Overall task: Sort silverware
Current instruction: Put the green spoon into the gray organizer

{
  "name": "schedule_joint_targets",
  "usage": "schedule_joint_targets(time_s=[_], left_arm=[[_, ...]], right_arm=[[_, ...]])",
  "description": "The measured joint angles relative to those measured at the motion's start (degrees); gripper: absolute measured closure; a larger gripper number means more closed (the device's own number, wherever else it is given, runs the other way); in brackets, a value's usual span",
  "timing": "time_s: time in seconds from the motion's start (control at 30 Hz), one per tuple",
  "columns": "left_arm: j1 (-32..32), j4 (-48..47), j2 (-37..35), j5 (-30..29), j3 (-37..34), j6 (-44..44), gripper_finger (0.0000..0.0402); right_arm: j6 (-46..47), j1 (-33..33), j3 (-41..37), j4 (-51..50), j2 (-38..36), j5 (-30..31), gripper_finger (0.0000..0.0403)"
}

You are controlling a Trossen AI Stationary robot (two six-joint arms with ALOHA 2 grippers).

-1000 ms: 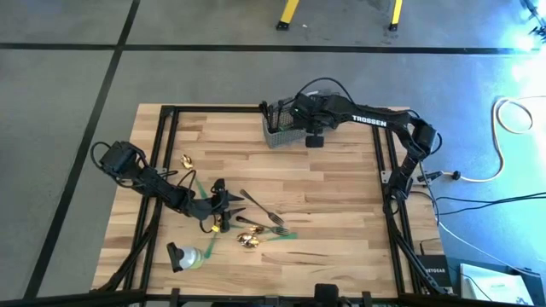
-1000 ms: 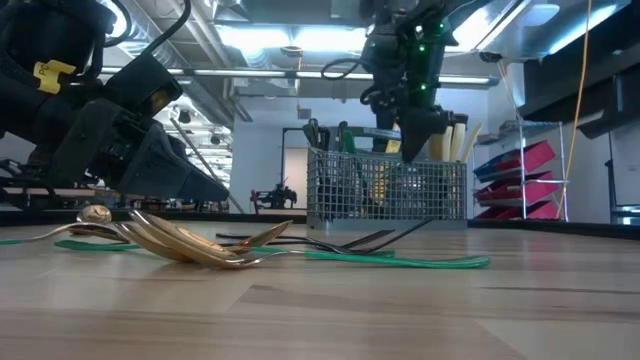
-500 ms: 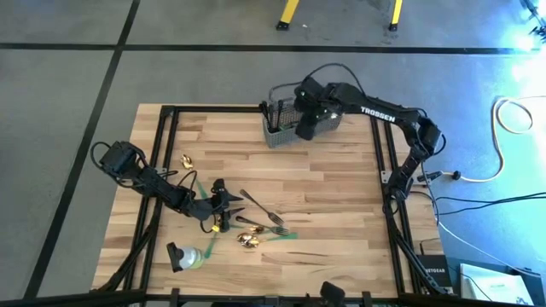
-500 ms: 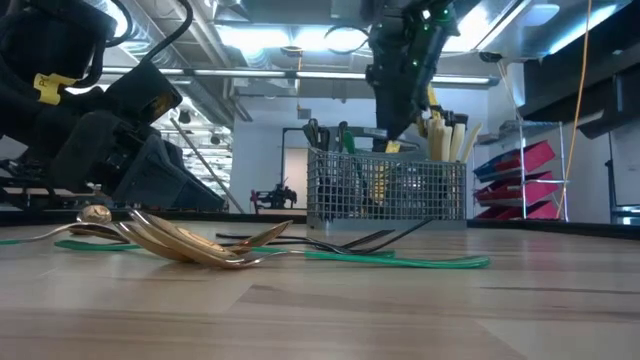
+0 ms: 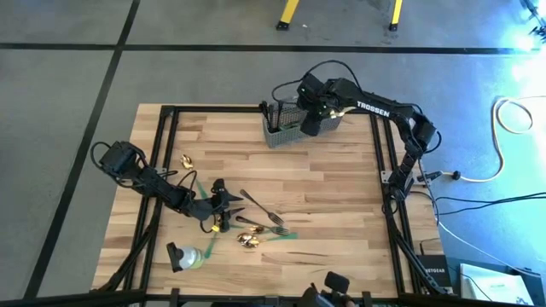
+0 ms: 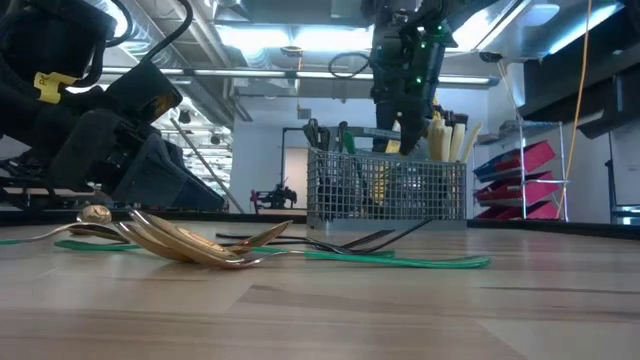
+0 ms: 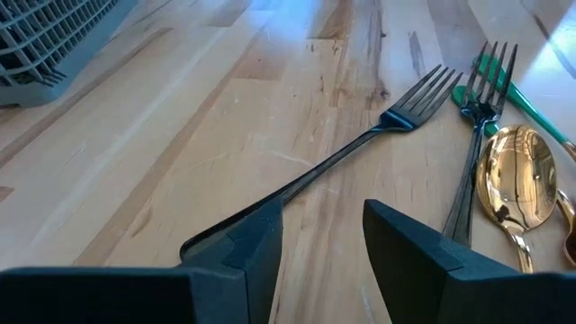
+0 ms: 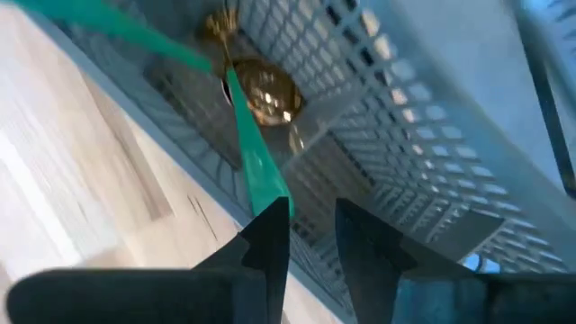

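"TROSSEN" lettering — right arm (image 5: pixel 373 107)

A grey wire mesh basket (image 5: pixel 286 126) stands at the wooden table's (image 5: pixel 333 213) far edge.

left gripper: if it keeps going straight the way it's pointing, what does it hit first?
Probably the dark fork. Its handle end lies on the table just left of the gap of the open left gripper, outside the fingers. Past it lie a second fork and a gold spoon, off to one side. Depth is hard to judge.
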Motion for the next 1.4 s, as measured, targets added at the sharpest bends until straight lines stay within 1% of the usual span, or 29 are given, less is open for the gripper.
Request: schedule_joint_targets(time_s=[0.1, 0.2, 0.33, 0.43, 0.47, 0.67, 0.83, 0.9, 1.2, 1.4], left_arm=[[0.00, 0.00, 0.00, 0.00, 0.00, 0.04, 0.0260], [0.00, -0.01, 0.00, -0.02, 0.00, 0.15, 0.0260], [0.00, -0.32, 0.00, 0.00, 0.00, -0.19, 0.0260], [0.00, -0.31, 0.00, 0.00, 0.00, 0.13, 0.0260], [0.00, -0.39, 0.00, 0.00, 0.00, 0.03, 0.0260], [0.00, -0.36, 0.00, -0.02, 0.00, -0.18, 0.0260], [0.00, -0.35, 0.00, 0.00, 0.00, -0.23, 0.0260], [0.00, -0.37, 0.00, 0.00, 0.00, -0.20, 0.0260], [-0.02, -0.37, 0.00, 0.00, 0.00, -0.42, 0.0260], [-0.02, -0.42, 0.00, 0.00, 0.00, -0.13, 0.0260]], right_arm=[[-4.61, 0.73, 0.16, -1.42, 1.60, 2.89, 0.0327], [-7.06, 2.10, 0.38, -2.16, 2.84, 8.98, 0.0327], [-9.88, 2.72, 0.37, -2.06, 3.10, 10.28, 0.0327], [-11.88, 3.41, 0.83, -2.50, 3.36, 14.42, 0.0327], [-12.22, 3.43, 1.09, -2.94, 3.42, 14.90, 0.0327], [-12.68, 3.53, 4.25, -5.51, 3.26, 14.84, 0.0327], [-14.08, 2.92, 3.57, -7.83, 3.97, 14.79, 0.0327], [-14.34, 2.69, 3.36, -8.22, 4.69, 16.09, 0.0327], [-15.47, 2.83, 3.32, -6.79, 8.51, 17.74, 0.0327], [-15.47, 3.20, 3.30, -6.08, 7.76, 15.53, 0.0327]])
